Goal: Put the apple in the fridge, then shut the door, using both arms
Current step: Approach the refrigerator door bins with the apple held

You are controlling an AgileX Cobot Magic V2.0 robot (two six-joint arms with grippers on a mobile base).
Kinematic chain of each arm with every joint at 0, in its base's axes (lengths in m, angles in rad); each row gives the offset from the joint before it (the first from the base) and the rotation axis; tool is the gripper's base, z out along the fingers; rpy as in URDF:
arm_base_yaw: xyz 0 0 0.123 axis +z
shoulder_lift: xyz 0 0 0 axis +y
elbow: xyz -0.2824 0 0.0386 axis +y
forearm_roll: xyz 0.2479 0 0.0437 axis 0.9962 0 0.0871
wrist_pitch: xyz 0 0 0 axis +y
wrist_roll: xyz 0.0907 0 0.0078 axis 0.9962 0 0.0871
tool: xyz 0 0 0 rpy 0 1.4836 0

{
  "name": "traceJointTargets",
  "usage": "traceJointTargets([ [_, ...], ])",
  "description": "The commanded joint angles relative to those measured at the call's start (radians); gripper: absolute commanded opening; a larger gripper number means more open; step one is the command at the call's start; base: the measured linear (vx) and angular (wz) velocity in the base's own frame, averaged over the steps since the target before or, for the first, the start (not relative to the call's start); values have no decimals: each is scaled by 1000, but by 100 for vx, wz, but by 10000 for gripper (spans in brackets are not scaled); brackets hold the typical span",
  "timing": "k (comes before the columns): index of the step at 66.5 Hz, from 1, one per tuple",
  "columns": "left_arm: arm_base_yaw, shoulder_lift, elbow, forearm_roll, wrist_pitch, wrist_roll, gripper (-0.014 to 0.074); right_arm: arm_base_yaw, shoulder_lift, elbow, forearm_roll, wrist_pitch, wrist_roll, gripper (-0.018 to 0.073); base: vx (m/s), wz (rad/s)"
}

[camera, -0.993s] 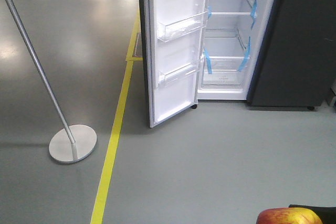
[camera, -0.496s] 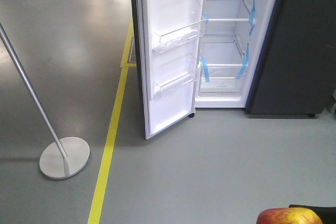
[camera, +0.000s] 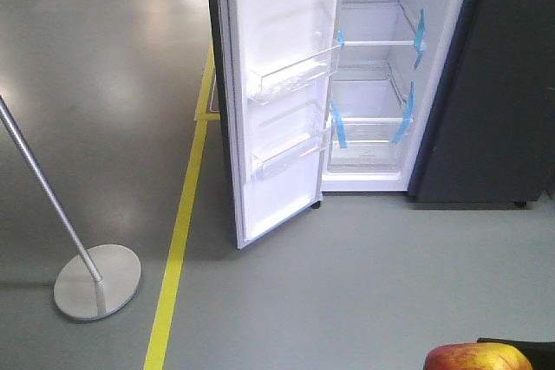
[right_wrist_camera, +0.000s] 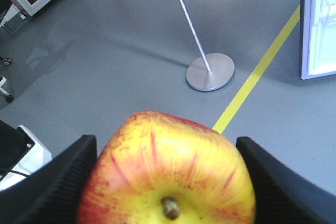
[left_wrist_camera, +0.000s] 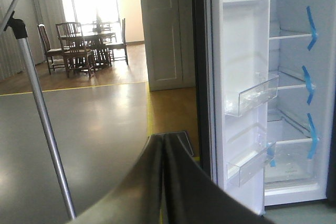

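In the front view a metal stand (camera: 97, 281) sits at 8 o'clock, its round base flat on the grey floor (camera: 364, 283) and its pole leaning up toward 10 o'clock. Just right of the base a yellow line (camera: 178, 240) runs from 6 o'clock up toward 12, passing left of the lower corner of the door (camera: 277, 84). The door stands wide open at 12 o'clock, white inner face toward the camera, two clear bins (camera: 290, 75) on it, its bottom free edge right of the line. To its right the fridge (camera: 486, 84) shows a white cavity with glass shelves (camera: 373, 42) marked by blue tape (camera: 419, 19), then a dark grey closed half at 2 o'clock. A broad stretch of bare floor lies between the fridge's foot and the bottom of the picture.

The apple (camera: 477, 358) is at 5 o'clock in that view, at the very bottom edge, well apart from the fridge.

From the left wrist, the left tool (left_wrist_camera: 163, 150) has its two dark fingers (left_wrist_camera: 142, 192) pressed together with nothing between them, pointing at the gap between the stand's pole at 9 o'clock and the door's outer edge at 1 o'clock.

From the right wrist, the right tool (right_wrist_camera: 168, 177) is clamped on the apple (right_wrist_camera: 168, 171), stem end facing the camera, a finger (right_wrist_camera: 52, 182) against each side at 9 and 3 o'clock. The stand's base lies beyond at 2 o'clock.
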Motion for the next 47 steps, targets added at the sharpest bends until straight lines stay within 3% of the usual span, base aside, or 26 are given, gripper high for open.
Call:
traceJointTargets([
  [1,-7,-15,-17,-4,-69,-11,-6,-3,7,-23,61,-36,-10,150,14,2],
  [47,-7,-15,-17,-4,-69,-11,-6,-3,7,-23,61,-36,-10,150,13,0],
])
